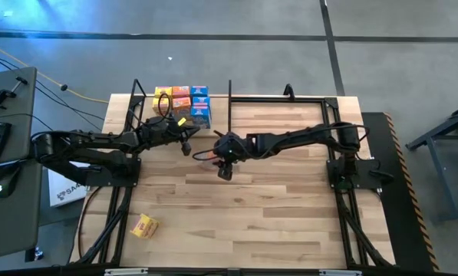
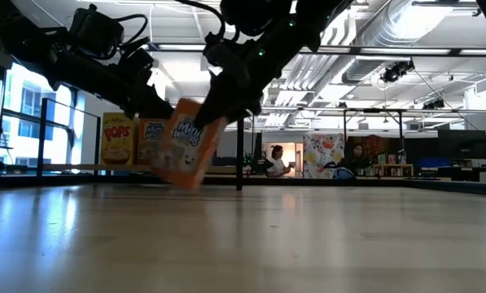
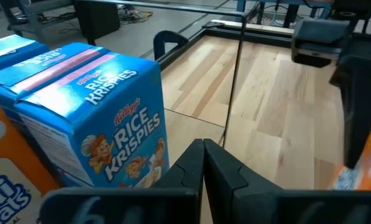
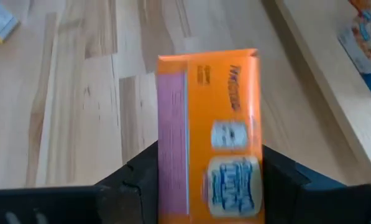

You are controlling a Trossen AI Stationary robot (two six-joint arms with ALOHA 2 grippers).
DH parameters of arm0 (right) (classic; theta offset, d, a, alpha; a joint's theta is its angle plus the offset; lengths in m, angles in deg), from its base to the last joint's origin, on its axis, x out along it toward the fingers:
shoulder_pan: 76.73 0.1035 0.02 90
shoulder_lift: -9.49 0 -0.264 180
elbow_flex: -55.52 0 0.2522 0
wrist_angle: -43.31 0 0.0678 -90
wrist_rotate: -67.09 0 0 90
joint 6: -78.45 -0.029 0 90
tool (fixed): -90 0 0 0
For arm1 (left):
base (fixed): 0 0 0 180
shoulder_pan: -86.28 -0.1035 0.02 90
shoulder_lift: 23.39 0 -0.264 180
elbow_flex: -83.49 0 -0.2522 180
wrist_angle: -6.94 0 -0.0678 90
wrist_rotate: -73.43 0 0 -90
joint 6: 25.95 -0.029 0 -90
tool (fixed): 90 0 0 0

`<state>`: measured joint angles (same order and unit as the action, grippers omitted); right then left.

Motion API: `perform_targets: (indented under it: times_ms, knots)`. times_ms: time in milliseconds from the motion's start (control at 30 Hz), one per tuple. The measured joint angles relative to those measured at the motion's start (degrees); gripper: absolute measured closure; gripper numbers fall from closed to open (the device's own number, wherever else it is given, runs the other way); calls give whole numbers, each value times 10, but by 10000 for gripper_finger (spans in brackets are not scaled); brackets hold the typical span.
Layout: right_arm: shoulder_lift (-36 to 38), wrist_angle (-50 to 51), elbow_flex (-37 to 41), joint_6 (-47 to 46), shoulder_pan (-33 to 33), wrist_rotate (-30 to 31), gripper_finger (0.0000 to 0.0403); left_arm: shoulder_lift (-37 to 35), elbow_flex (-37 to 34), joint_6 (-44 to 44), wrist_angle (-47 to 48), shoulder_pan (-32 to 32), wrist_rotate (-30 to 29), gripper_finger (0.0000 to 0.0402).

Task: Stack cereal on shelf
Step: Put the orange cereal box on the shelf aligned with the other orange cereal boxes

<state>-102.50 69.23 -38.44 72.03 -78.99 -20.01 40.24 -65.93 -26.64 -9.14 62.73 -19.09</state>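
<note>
My right gripper (image 4: 210,186) is opening around an orange cereal box (image 4: 225,124), held above the middle of the table and tilted in the low view (image 2: 190,142). The shelf (image 1: 148,103) is a raised board with black posts at the table's far left. Yellow, orange and blue boxes (image 1: 184,102) stand on it in rows. My left gripper (image 3: 204,149) is shut, just in front of the shelf beside a blue Rice Krispies box (image 3: 104,118); I cannot tell whether it touches it. One yellow box (image 1: 144,225) lies on the table near the near-left corner. My right gripper has the orange box between its two fingers (image 4: 141,177), one on each side of the box's end nearest the wrist (image 4: 204,193). The fingers come slanting down from above. The box (image 2: 186,155) is lifted clear of the table and hangs tilted below the gripper.
Thin black posts (image 1: 230,88) and a black frame (image 1: 290,96) run along the table's far edge to the right of the shelf. Bare slatted table top (image 1: 259,215) spreads across the middle and near side. People sit in the room far behind the table (image 2: 275,160).
</note>
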Motion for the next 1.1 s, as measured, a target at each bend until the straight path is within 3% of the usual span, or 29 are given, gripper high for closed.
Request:
perform_targets:
  times_ms: [433,567,667,767,833,1033,1100]
  knots:
    - [1,-26,-10,26,4,6,167,0,0,-9,0,12,14,398]
    - [36,47,-52,56,27,12,167,0,0,-13,0,23,20,397]
    - [70,158,-72,69,52,14,170,0,2,-15,3,31,35,400]
    - [104,243,-42,65,72,14,198,0,11,-4,16,39,53,401]
    - [120,230,7,41,78,23,234,0,26,2,47,43,72,401]
    - [132,-16,167,-7,60,31,372,0,76,15,145,69,88,393]
    - [124,-95,199,-12,53,30,394,0,95,6,186,81,109,379]
